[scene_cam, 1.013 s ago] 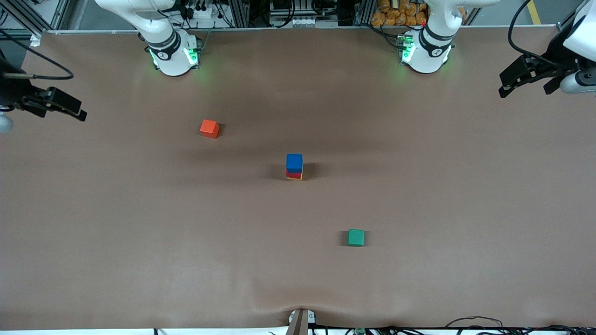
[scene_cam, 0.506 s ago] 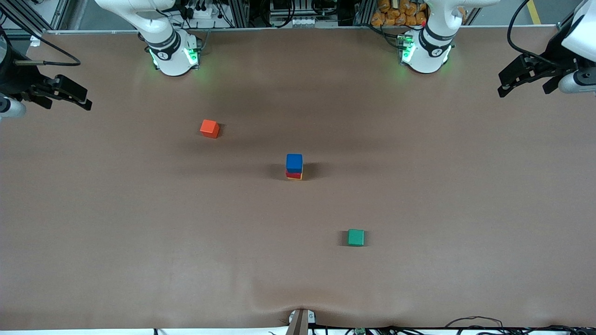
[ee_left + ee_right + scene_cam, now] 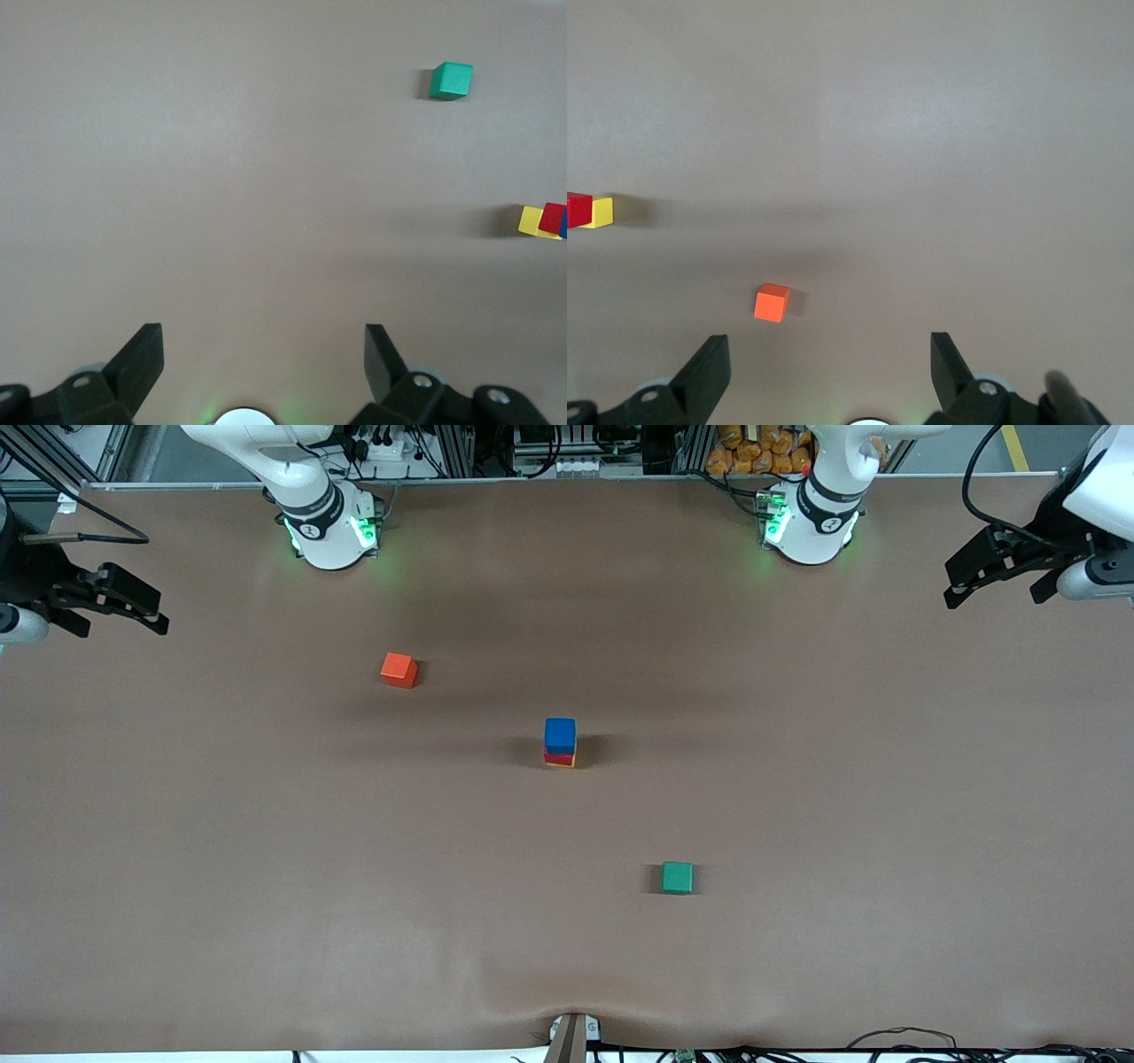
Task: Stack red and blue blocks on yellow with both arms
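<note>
A stack stands mid-table: the blue block (image 3: 560, 735) on the red block (image 3: 558, 758) on the yellow cube (image 3: 560, 763), which shows only as a thin edge. The left wrist view shows the yellow cube (image 3: 531, 220), red block (image 3: 553, 218) and a sliver of blue (image 3: 563, 221). The right wrist view shows the red block (image 3: 578, 210) and the yellow cube (image 3: 601, 212). My left gripper (image 3: 955, 584) is open and empty, held high over the left arm's end of the table. My right gripper (image 3: 133, 607) is open and empty, high over the right arm's end.
An orange-red cube (image 3: 399, 670) lies toward the right arm's base, also in the right wrist view (image 3: 772, 303). A green cube (image 3: 677, 877) lies nearer the front camera than the stack, also in the left wrist view (image 3: 451, 81). The brown table (image 3: 266, 868) spreads around.
Both grippers have barely moved. The stack and the loose cubes have not moved.
</note>
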### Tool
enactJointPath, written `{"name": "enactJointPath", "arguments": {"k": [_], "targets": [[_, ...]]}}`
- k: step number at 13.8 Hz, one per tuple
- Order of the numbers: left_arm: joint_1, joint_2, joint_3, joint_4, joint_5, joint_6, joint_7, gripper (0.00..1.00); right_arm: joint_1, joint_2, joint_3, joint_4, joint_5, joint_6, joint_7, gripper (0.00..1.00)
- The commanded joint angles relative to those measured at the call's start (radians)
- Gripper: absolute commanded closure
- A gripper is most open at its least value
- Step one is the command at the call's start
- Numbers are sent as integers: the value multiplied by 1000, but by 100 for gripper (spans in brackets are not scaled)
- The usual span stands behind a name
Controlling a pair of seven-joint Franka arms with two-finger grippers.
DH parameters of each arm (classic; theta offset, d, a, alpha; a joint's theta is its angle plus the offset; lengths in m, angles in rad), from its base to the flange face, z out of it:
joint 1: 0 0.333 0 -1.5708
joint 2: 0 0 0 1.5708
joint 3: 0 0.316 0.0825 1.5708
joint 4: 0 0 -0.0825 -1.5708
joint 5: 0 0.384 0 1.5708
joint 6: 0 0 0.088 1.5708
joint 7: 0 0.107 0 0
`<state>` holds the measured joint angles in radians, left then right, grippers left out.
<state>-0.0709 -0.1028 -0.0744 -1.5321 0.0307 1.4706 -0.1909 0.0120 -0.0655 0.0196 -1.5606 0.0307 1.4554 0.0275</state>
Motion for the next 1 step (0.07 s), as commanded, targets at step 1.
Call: {"name": "enactJointPath", "arguments": {"k": [1], "targets": [[5, -12, -2, 9, 6, -13, 19, 0, -14, -13, 3, 5, -26, 0, -18, 0]]}}
